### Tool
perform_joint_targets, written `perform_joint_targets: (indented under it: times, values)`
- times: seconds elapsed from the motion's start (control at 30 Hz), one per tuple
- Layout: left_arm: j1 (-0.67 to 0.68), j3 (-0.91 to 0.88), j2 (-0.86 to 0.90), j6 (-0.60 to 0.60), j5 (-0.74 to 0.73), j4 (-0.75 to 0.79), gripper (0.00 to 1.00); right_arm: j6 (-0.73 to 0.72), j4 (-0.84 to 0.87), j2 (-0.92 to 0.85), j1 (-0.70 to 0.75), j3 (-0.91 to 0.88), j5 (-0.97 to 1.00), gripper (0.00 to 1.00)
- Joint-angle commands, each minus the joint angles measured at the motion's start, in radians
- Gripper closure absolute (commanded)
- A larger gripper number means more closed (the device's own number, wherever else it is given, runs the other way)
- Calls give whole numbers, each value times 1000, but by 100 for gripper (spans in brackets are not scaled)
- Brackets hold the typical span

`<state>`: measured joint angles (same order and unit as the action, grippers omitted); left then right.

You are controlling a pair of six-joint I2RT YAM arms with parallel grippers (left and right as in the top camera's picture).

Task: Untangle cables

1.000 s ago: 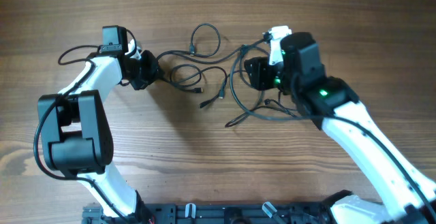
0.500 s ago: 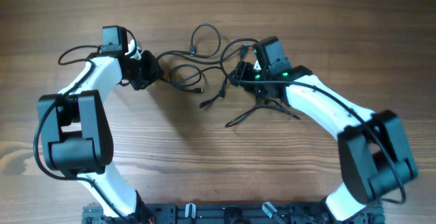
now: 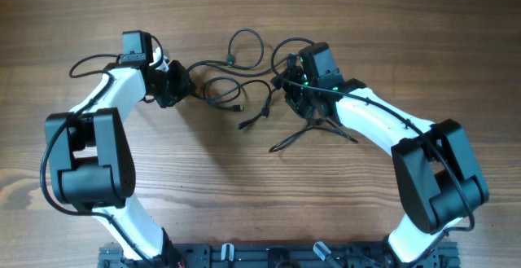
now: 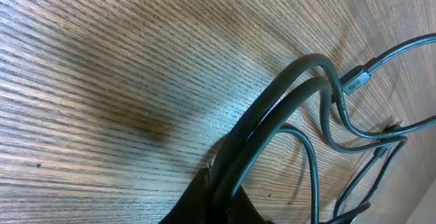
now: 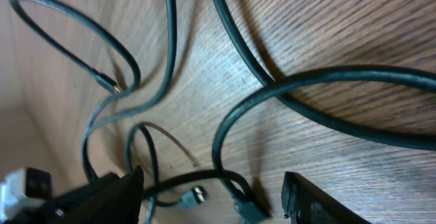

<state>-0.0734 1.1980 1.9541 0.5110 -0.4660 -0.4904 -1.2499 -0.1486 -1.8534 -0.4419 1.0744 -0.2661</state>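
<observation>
Overhead, the right arm has swung since a second ago. Its forearm then ran straight up from the lower right corner; now it bends in an arc, and the right claw (image 3: pixel 295 93) sits a little further left, over the right side of the cables (image 3: pixel 254 119). The big loop that lay open beside it now arches over the wrist, and only a few strands fan out below it on the table (image 3: pixel 244 195). The left arm and the left claw (image 3: pixel 184 85) have not moved, and the loops in the middle lie as they did.

Left wrist view: the left claw is pressed together on two strands, which rise from its tips and curve off to the right (the rest of the tangle trails beyond them, flat on the wood).

Right wrist view: the right claw is spread, low over the table. One thin strand with a small plug lies between its fingers (image 5: pixel 102 190); whether it touches either one I cannot tell. A thicker loop curves across the wood just ahead.
</observation>
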Motion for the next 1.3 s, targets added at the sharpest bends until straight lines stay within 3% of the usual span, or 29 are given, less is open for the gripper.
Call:
perform_joint_targets:
  times: [0.0, 0.4, 0.6, 0.8, 0.87, 0.9, 0.93, 0.97, 1.27]
  values:
    - [-2, 12, -16, 3, 14, 0, 91, -103, 21, -21, -13, 13, 43, 33]
    - [-2, 12, -16, 3, 14, 1, 92, -140, 33, -23, -53, 13, 171, 33]
    - [-2, 12, -16, 3, 14, 1, 92, -141, 37, -42, -60, 13, 189, 39]
    - [-2, 12, -16, 3, 14, 1, 92, -141, 130, -135, -83, 13, 188, 40]
    - [-2, 12, -16, 3, 14, 1, 92, -140, 142, -154, -84, 13, 191, 45]
    - [-2, 12, -16, 3, 14, 1, 92, -136, 139, -156, -83, 13, 206, 65]
    - [-2, 12, -16, 3, 14, 1, 92, -131, 141, -156, -81, 13, 222, 91]
    - [-2, 12, -16, 3, 14, 1, 92, -129, 152, -151, -80, 13, 234, 96]
    - [-2, 12, -16, 3, 14, 1, 92, -89, 443, -137, -77, 13, 138, 96]
